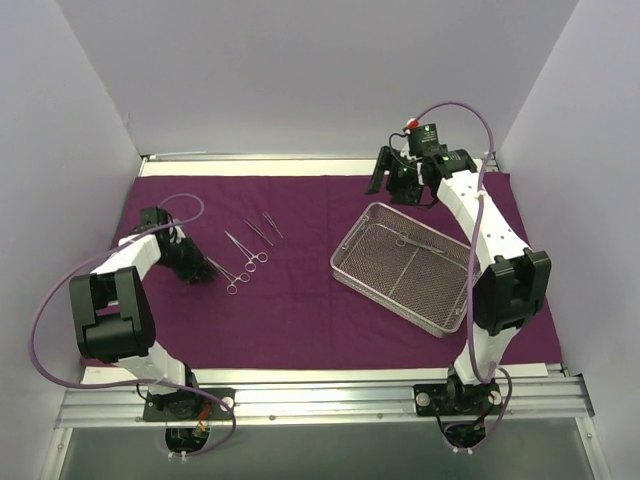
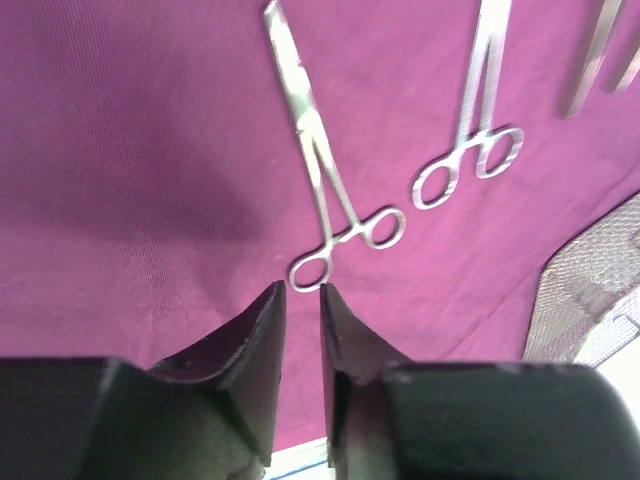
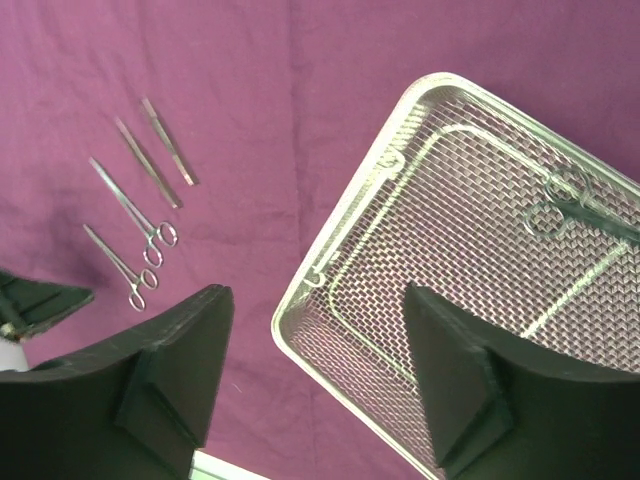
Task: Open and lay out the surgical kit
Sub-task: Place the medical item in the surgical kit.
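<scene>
1. The left gripper (image 2: 300,300) has its jaws parted by a narrow gap. Nothing sits between them, and they hold nothing.
2. Ring-handled forceps (image 2: 320,170) lie flat on the cloth wrap (image 1: 300,320). One ring handle is just ahead of the left fingertips. The wrist view does not show whether it touches them.
3. A second pair of forceps (image 2: 475,130) lies farther ahead of the left jaws, beside the first pair and apart from it.
4. Two tweezers (image 1: 265,228) lie side by side on the cloth, beyond the second pair of forceps.
5. The right gripper (image 3: 315,295) has its jaws spread wide. It grips nothing.
6. The wire-mesh tray (image 3: 300,290) rests on the cloth. In the wrist view, one rounded corner and its rim show through the gap between the right jaws. The fingers are not touching the tray.
7. One instrument with ring handles (image 3: 565,200) lies inside the tray, ahead of the right jaws and off toward one finger.
8. The cloth wrap is opened flat under the tray and all the instruments.
</scene>
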You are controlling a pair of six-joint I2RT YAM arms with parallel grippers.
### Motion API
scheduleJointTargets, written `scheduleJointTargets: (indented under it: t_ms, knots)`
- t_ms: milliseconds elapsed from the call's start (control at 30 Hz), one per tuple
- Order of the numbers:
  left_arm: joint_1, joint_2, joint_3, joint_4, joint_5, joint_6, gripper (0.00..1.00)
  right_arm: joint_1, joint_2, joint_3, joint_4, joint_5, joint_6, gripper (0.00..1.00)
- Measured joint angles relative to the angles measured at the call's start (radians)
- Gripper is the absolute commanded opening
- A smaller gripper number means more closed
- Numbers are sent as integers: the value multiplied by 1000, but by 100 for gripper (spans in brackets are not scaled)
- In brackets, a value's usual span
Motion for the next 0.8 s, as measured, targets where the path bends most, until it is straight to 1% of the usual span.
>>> scheduleJointTargets:
  t_ms: [67, 167, 300, 367, 400, 433, 500, 600, 667, 700, 733, 800]
  knots:
    - [0, -11, 34, -15, -12, 19, 27, -23, 0, -28, -1, 1, 31, 61]
    - [0, -24, 98, -39, -22, 47, 35, -78, 0, -97, -13, 35, 100, 61]
    - [0, -32, 190, -60, -27, 90, 36, -151, 0, -182, -52, 128, 216, 57]
    - [-3, -32, 233, -71, -29, 111, 36, -178, 0, -215, -64, 189, 282, 48]
    - [-6, -32, 254, -74, -29, 123, 36, -186, 0, -233, -68, 223, 323, 36]
    - [-9, -32, 266, -73, -30, 129, 36, -187, 0, -249, -67, 249, 353, 31]
    - [-18, -32, 274, -72, -32, 138, 36, -182, 0, -278, -66, 288, 411, 26]
    - [-38, -32, 274, -80, -32, 150, 36, -163, 26, -279, -64, 332, 460, 25]
    - [-50, -32, 274, -82, -31, 154, 36, -145, 69, -255, -63, 354, 472, 22]
    - [-53, -32, 274, -83, -31, 155, 36, -130, 102, -237, -58, 367, 475, 6]
    - [-54, -32, 274, -84, -30, 156, 36, -116, 127, -227, -47, 378, 476, 0]
    - [-53, -31, 274, -85, -27, 158, 36, -90, 164, -224, -26, 388, 485, 0]
